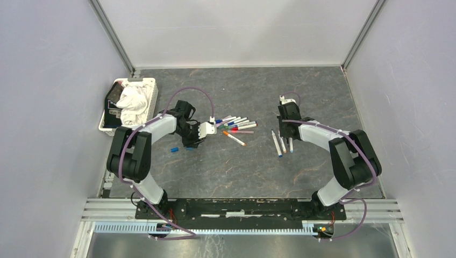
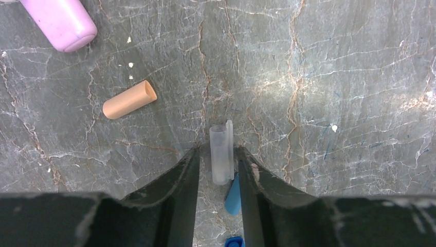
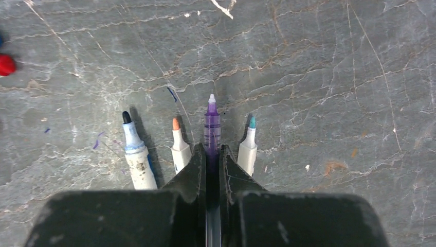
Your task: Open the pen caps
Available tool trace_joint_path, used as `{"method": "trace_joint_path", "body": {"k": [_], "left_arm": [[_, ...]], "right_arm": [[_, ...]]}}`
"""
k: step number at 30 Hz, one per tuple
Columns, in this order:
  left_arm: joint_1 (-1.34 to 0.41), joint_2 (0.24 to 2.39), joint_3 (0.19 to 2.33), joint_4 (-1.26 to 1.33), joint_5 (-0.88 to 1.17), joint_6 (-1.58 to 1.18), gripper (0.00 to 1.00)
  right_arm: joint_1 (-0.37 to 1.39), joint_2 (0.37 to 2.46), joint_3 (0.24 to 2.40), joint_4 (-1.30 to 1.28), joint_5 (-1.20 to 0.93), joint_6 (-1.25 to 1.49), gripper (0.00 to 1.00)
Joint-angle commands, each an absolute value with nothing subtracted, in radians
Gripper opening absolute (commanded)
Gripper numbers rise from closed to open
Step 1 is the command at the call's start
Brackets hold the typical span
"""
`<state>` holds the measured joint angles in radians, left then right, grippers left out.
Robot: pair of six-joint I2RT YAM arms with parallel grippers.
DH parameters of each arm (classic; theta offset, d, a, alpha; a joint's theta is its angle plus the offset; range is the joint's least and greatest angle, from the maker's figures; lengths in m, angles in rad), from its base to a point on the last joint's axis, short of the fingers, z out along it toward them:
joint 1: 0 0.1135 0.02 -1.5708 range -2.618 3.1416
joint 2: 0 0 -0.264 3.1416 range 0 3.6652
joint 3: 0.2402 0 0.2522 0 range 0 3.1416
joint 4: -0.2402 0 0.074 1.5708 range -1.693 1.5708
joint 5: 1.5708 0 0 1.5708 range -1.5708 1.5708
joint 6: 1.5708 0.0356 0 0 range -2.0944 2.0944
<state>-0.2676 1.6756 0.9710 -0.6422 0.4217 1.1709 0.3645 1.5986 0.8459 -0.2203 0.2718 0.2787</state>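
- The desk [image 1: 322, 97] is dark grey stone, veined white and rust, and is boxed in by pale walls and aluminium posts.
- A white basket [image 1: 152, 86] holding a crumpled cloth [image 1: 133, 105] sits at the desk's 10 o'clock corner.
- The left fingers [image 2: 175, 190] stand apart around a clear cap [image 2: 221, 154]. An orange cap [image 2: 129, 99] lies at its 1 o'clock and a blue cap [image 2: 233, 196] at 8.
- The right fingers [image 3: 193, 175] are clamped on an uncapped purple pen [image 3: 211, 128], with three bare-tipped pens [image 3: 134, 154] alongside it.
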Motion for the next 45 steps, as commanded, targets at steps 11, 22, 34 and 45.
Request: {"method": "trace_joint_path", "body": {"k": [11,22,34,45], "left_arm": [[-0.248,1.556,1.158,-0.813,0.485,1.026,0.64],[-0.235,1.473,1.462,-0.919,0.298,0.806,1.00],[-0.201,1.408,1.358,-0.835,0.207,0.667,1.00],[-0.192,1.340,1.299,-0.849,0.357,0.704,1.00]], "right_arm": [[0.357,1.590,0.830,-0.165,0.300,0.278,0.33],[0.450,1.451,0.889,-0.108,0.210,0.226,0.41],[0.753,1.680,1.075,-0.089,0.017,0.111,0.51],[0.787,1.832,1.135,-0.112,0.062,0.030,0.50]]}}
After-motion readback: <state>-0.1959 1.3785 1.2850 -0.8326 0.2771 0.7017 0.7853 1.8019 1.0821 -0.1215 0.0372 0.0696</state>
